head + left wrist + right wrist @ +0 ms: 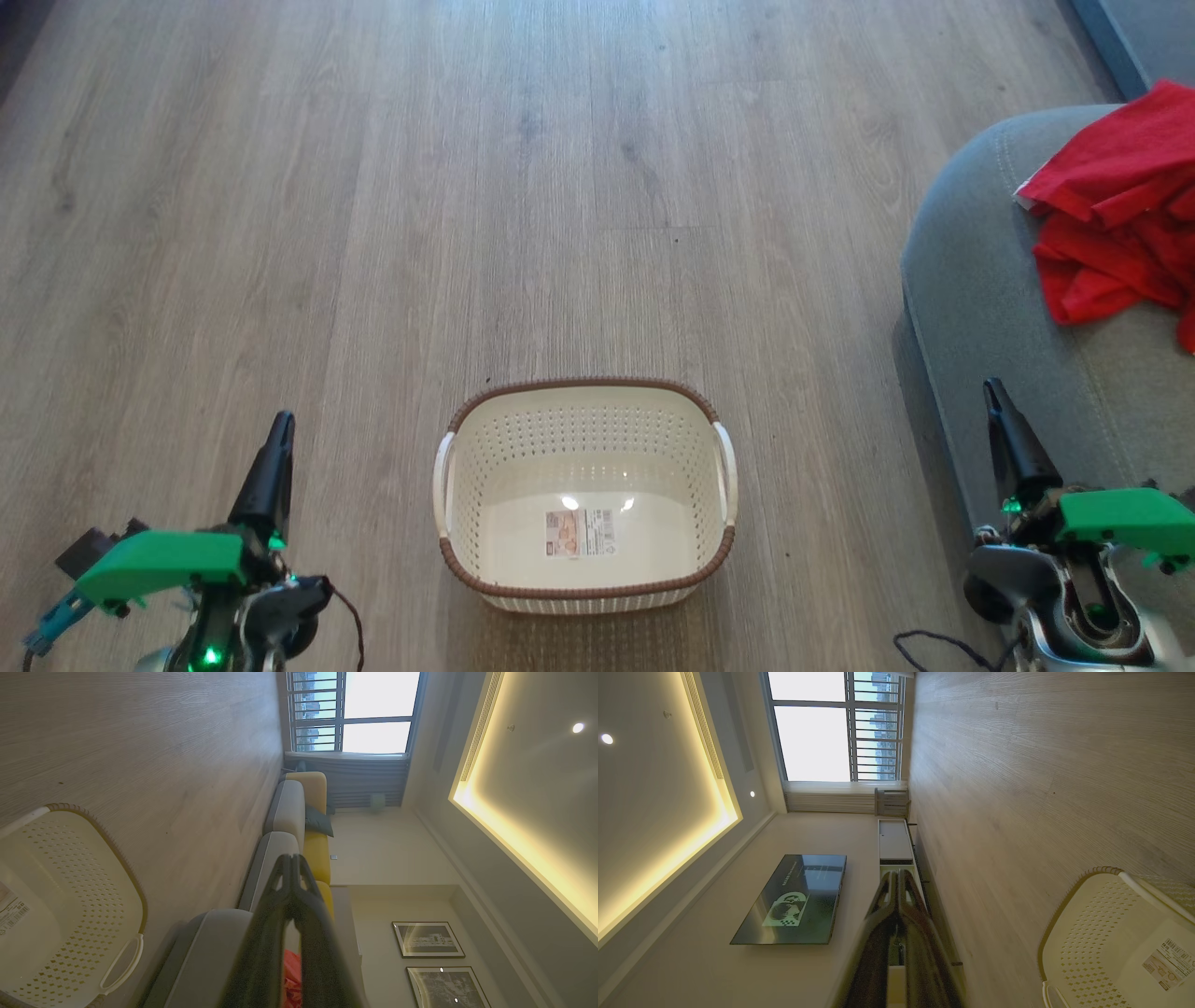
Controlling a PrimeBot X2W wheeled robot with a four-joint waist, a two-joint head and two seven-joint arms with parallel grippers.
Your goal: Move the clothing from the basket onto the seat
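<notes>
The basket (579, 429) stands upright on the wooden floor (467, 187), in the middle of the head view and close to the robot. A paper label (580, 533) is stuck flat on its bottom, and the bare bottom around the label shines with light.

The clothing (1120, 215) lies to the right of the basket and farther from the robot, well apart from it. It is a crumpled red heap with a small white edge, and it rests on top of the seat (990, 308). The rounded corner of the seat comes near the right handle of the basket but does not touch it.

The left gripper (279, 422) is to the left of the basket, apart from it and above the floor. Its two dark fingers are pressed together and hold nothing. In the left wrist view the closed tips (292, 858) point along the row of seats, with the basket at the lower left.

The right gripper (992, 387) is to the right of the basket, in front of the seat's edge. Its fingers are also pressed together, with nothing between them. In the right wrist view they point toward a low cabinet (895, 840) by the wall, beside a dark television (794, 900).
</notes>
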